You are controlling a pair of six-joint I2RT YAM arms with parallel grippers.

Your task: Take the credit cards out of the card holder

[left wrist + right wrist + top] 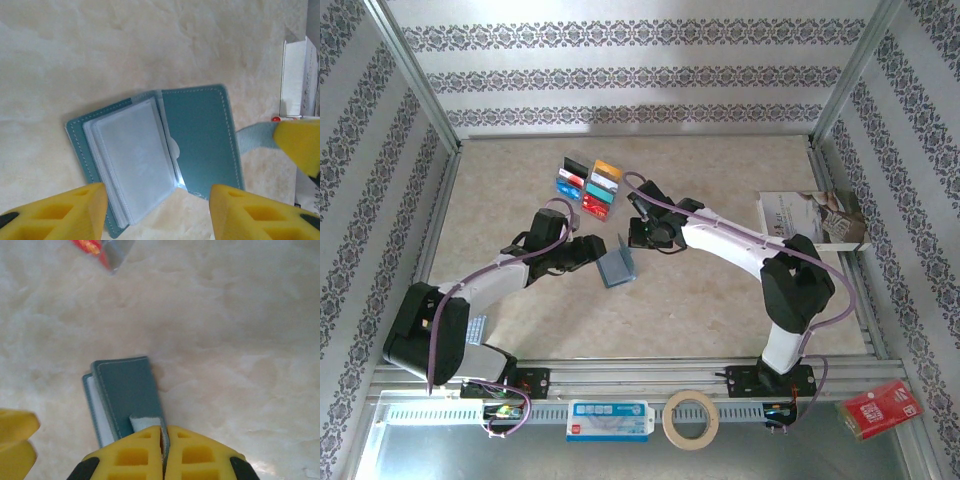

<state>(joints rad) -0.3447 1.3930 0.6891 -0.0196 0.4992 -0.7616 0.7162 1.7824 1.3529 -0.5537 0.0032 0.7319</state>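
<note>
The left gripper sits at 9 o'clock of the card holder, near the middle of the table. Its yellow fingers are spread apart, one on each side of the card holder. Whether either one touches it cannot be told.

The card holder stands propped half open. In the left wrist view its inside faces the camera. The spine and long axis run roughly from 12 to 6 o'clock, tipped a little toward 11. A stack of clear sleeves fans out to the left of the spine, and the bare blue cover lies to the right.

The credit cards stand in two short columns between 11 and 12 o'clock of the card holder, well apart from it.

The right gripper sits at about 1 o'clock of the card holder. Its fingers are pressed together on the cover's strap. In the right wrist view the cover runs away toward 11 o'clock.

A printed booklet rests near the table's edge at 3 o'clock.
</note>
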